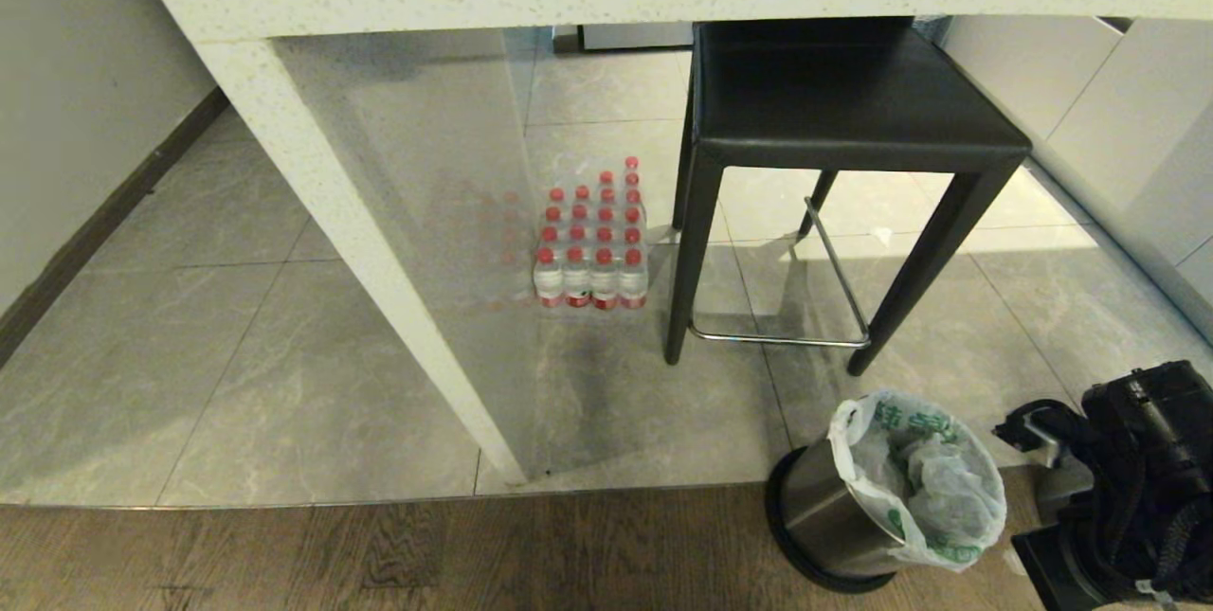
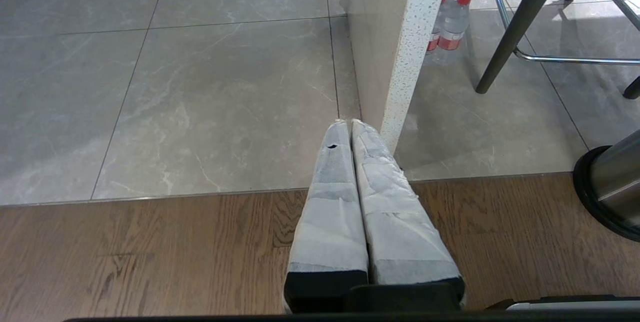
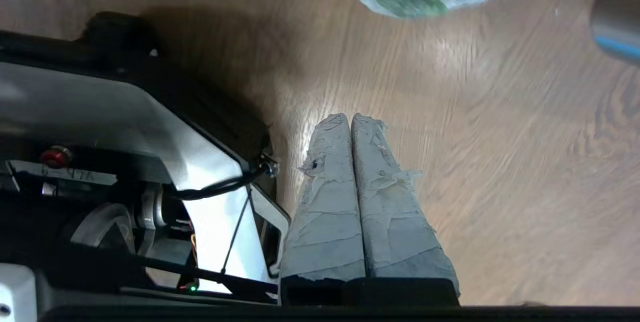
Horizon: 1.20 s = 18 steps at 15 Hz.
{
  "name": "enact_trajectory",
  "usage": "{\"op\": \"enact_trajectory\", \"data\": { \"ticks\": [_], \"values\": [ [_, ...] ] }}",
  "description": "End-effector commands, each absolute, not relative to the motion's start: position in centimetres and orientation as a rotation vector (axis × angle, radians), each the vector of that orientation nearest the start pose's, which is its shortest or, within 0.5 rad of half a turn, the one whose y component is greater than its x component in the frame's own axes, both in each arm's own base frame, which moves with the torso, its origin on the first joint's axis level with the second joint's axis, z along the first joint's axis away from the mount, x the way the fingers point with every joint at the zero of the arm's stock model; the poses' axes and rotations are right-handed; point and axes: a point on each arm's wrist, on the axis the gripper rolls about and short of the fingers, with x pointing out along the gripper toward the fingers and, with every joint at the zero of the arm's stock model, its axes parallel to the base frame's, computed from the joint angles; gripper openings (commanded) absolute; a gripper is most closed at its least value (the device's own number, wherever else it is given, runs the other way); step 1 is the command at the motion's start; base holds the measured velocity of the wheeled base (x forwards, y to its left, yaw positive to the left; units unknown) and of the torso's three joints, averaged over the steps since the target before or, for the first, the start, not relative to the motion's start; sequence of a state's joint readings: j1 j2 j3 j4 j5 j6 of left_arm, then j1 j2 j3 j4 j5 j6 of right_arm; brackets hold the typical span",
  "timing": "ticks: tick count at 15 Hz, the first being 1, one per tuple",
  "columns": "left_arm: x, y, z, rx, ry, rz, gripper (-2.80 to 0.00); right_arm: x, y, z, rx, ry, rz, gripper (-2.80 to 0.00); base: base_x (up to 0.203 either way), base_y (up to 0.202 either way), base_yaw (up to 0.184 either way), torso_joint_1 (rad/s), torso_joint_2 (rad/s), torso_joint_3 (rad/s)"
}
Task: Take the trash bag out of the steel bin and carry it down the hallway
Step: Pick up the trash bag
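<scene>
With its jaws pressed together on nothing, the right gripper (image 3: pixel 351 120) is being readied beside the steel bin (image 1: pixel 834 507); jaws should be parted before the trash bag (image 1: pixel 924 478) rim is pinched.

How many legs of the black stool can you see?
4 legs of the stool show in the head view: front left, front right and both rear legs. The fourth, rear left, shows just left of the front left one.
</scene>
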<state>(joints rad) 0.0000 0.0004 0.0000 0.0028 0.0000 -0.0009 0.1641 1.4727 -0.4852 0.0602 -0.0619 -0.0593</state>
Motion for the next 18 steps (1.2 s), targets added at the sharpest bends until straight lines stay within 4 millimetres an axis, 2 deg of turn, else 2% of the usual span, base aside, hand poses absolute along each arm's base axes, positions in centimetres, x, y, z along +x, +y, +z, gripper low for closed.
{"op": "enact_trajectory", "data": {
  "ticks": [1, 2, 4, 10, 13, 18],
  "values": [
    [-2.3, 0.0, 7.5, -0.002, 0.002, 0.001, -2.80, 18.0, 3.5, 11.1, -0.182, 1.012, 0.157, -1.43, 0.000, 0.000, 0.000, 0.000, 0.00, 0.000],
    [-2.3, 0.0, 7.5, -0.002, 0.003, 0.001, -2.80, 18.1, 4.1, 11.0, -0.200, 1.015, 0.183, 0.00, 0.000, 0.000, 0.000, 0.000, 0.00, 0.000],
    [-2.3, 0.0, 7.5, -0.002, 0.003, 0.002, -2.80, 19.4, 5.2, 10.4, -0.225, 1.013, 0.216, 0.00, 0.000, 0.000, 0.000, 0.000, 0.00, 0.000],
    [-2.3, 0.0, 7.5, -0.002, 0.003, 0.000, -2.80, 25.1, 6.8, 9.2, -0.209, 0.934, 0.205, 0.00, 0.000, 0.000, 0.000, 0.000, 0.00, 0.000],
    [-2.3, 0.0, 7.5, -0.002, 0.003, 0.000, -2.80, 27.7, 7.5, 7.6, -0.186, 0.931, 0.197, 0.00, 0.000, 0.000, 0.000, 0.000, 0.00, 0.000],
    [-2.3, 0.0, 7.5, -0.002, 0.002, 0.000, -2.80, 30.9, 8.2, 5.2, -0.107, 0.943, 0.160, 0.00, 0.000, 0.000, 0.000, 0.000, 0.00, 0.000]
  ]
}}
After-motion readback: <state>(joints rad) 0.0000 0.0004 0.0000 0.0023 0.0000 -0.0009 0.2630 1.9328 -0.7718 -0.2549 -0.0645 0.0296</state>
